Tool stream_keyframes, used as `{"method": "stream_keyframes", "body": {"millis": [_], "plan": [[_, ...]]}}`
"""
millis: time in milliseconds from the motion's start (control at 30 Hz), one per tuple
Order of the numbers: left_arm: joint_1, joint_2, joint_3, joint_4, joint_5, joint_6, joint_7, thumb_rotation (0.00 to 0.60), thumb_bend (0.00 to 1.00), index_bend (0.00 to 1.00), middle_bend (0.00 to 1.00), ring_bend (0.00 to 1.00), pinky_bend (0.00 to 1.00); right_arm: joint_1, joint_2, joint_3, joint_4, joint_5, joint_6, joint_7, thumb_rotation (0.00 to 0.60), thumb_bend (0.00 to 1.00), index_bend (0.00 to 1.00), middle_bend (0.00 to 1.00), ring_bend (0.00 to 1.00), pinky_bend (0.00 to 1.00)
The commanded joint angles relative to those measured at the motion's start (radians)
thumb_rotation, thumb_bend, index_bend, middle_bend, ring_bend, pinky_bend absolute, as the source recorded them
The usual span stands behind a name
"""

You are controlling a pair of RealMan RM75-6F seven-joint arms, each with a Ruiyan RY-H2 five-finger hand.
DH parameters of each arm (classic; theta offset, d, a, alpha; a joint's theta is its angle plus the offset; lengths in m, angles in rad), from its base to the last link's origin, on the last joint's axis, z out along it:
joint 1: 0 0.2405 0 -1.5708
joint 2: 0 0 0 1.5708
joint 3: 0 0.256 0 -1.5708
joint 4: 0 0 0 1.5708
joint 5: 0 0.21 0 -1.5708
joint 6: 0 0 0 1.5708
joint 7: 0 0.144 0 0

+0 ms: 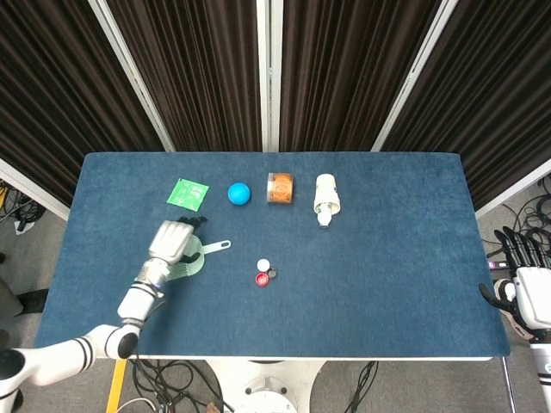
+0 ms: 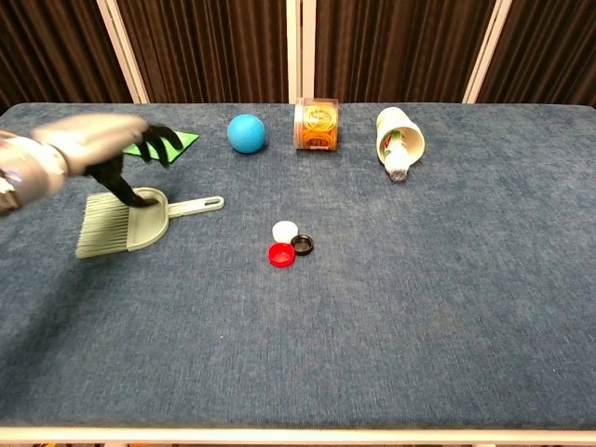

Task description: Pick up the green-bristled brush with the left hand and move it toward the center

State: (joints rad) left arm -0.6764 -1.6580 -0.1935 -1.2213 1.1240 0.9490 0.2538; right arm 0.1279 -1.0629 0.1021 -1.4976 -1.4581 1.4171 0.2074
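- Green-bristled brush [image 2: 126, 221] lay flat on the blue table [image 2: 447, 307] toward its left edge, its long axis running across the table: bristles toward the left edge, thin handle toward the centre.
- Directly over the brush body hovered the left hand [image 2: 98, 144], fingers spread and curled downward; dark fingertips [image 2: 140, 197] seemed to touch the brush's back, but I could not tell whether anything was pinched.
- By my judgement the left hand was far nearer; the right hand [image 1: 529, 288] hung beyond the right edge, fingers apart, holding nothing.
- Three small caps [image 2: 289, 244] sat near the centre, just past the handle tip, where the brush should go.
- Only the chest view showed the whole brush and the fingertips; the head view hid the bristles under the hand [image 1: 172, 245] yet showed the right hand.
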Motion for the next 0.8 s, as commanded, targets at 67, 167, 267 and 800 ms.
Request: {"method": "stream_keyframes", "body": {"millis": [67, 167, 267, 800], "plan": [[0.104, 0.126, -0.021, -0.073, 0.002, 0.124, -0.089, 0.6, 0.21, 0.18, 0.27, 0.27, 0.45, 0.007, 0.002, 0.001, 0.007, 0.005, -0.015, 0.005, 0.6, 0.15, 0.0, 0.03, 0.0, 0.0], [0.17, 0.193, -0.009, -0.086, 0.003, 0.183, -0.13, 0.6, 0.21, 0.19, 0.27, 0.27, 0.4, 0.015, 0.0, 0.001, 0.015, 0.009, -0.035, 0.031, 0.6, 0.15, 0.0, 0.03, 0.0, 0.0], [0.245, 0.246, 0.016, -0.095, 0.025, 0.26, -0.172, 0.6, 0.21, 0.19, 0.27, 0.23, 0.36, 0.025, -0.004, 0.0, 0.033, 0.009, -0.058, 0.062, 0.6, 0.14, 0.0, 0.03, 0.0, 0.0], [0.548, 0.405, 0.18, -0.409, 0.167, 0.616, -0.062, 0.6, 0.21, 0.21, 0.27, 0.19, 0.27, 0.028, -0.055, -0.027, 0.032, -0.066, -0.013, 0.051, 0.6, 0.11, 0.0, 0.04, 0.0, 0.0]]}}
